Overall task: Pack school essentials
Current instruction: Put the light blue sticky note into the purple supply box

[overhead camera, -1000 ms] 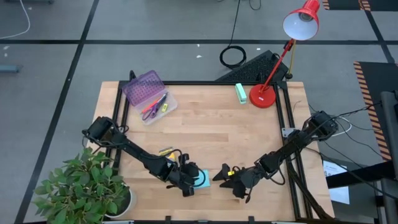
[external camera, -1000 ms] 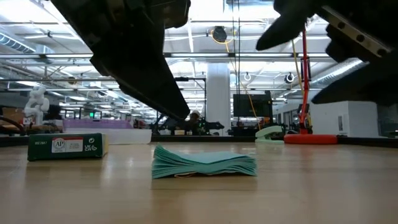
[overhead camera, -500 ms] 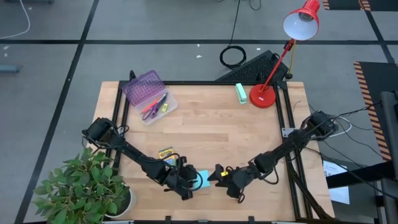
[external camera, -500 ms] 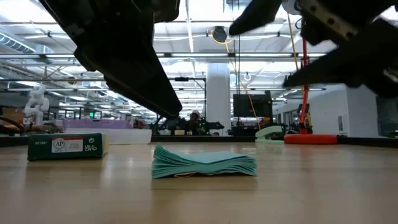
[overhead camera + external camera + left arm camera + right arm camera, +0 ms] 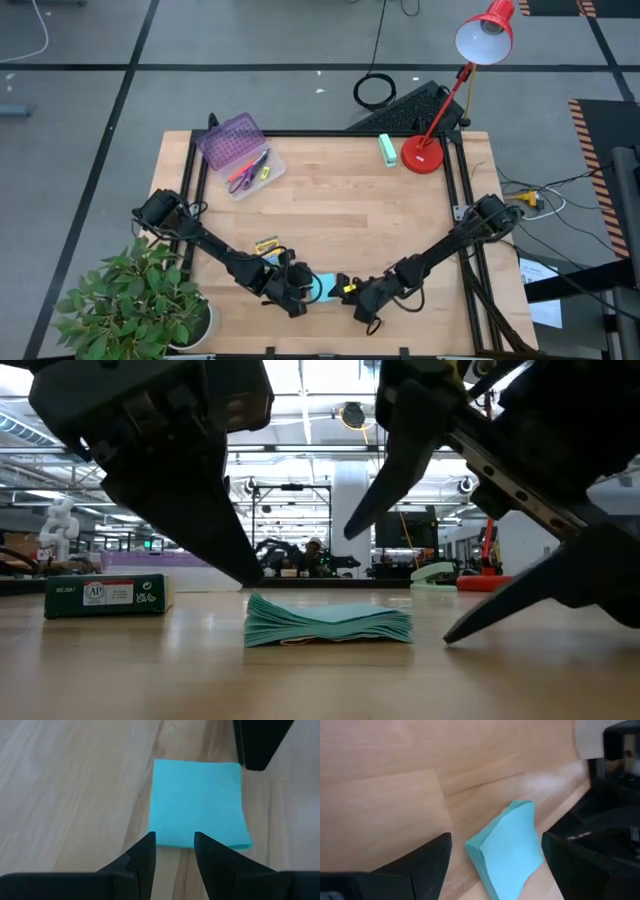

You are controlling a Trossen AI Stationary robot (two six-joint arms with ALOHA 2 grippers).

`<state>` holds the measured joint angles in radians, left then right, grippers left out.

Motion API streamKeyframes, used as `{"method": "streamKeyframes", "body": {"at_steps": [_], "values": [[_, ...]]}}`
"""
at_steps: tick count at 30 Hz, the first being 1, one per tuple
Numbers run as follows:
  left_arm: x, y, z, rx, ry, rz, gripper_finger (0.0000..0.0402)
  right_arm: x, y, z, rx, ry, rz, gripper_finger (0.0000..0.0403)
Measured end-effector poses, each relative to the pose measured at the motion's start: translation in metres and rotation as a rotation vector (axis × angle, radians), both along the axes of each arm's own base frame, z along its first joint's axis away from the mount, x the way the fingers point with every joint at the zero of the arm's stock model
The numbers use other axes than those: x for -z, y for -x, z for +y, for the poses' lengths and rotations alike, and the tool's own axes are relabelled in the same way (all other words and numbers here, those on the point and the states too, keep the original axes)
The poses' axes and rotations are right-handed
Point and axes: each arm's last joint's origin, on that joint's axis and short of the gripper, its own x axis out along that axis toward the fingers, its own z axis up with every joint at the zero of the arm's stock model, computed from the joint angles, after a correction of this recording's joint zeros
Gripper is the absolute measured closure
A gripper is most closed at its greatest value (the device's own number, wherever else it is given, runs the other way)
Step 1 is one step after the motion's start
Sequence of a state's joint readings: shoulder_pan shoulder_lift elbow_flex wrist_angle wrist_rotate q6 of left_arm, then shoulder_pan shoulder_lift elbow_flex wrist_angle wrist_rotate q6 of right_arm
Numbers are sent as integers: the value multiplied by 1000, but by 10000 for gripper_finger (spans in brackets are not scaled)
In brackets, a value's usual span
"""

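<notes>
Sticky-note pad hemmed between left tool and right tool.

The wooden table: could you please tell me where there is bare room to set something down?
Bare wood lies between the clear pencil case and red desk lamp. Crowded: the front edge, where both hands flank the light-blue sticky-note pad.

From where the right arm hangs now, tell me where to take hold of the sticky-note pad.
Grip the sticky-note pad by its right edge, coming in from the right, one finger above and one below. It lies flat on the table, so only its thin edges offer purchase. The right hand already hangs open at its right edge; the left hand crowds one edge.
</notes>
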<state>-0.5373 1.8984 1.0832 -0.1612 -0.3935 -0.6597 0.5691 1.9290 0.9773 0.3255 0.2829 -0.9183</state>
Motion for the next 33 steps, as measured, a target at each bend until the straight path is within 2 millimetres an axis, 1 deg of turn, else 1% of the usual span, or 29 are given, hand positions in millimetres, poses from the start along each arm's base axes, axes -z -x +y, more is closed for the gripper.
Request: {"method": "streamKeyframes", "body": {"at_steps": [5, 10, 12, 14, 19, 21, 27, 33], "values": [[1, 1, 0, 8, -9, 3, 266, -1, -2, 1, 10, 2, 24, 113], [0, 0, 0, 44, -64, -11, 272, -1, -1, 1, 10, 5, 27, 121], [0, 0, 0, 60, -78, -10, 287, 0, -1, 1, 10, 5, 27, 121], [2, -1, 1, 74, -94, -6, 310, 0, -1, 1, 10, 5, 27, 121], [17, -9, 2, 107, -101, -5, 378, 0, -1, 1, 11, 6, 29, 121], [23, -10, 3, 105, -101, 12, 395, 0, -1, 1, 13, 3, 30, 122], [31, -11, 4, 99, -102, 33, 386, 1, 0, 1, 17, 5, 42, 122], [32, -11, 4, 105, -102, 45, 398, 0, -1, 1, 11, 6, 31, 122]]}}
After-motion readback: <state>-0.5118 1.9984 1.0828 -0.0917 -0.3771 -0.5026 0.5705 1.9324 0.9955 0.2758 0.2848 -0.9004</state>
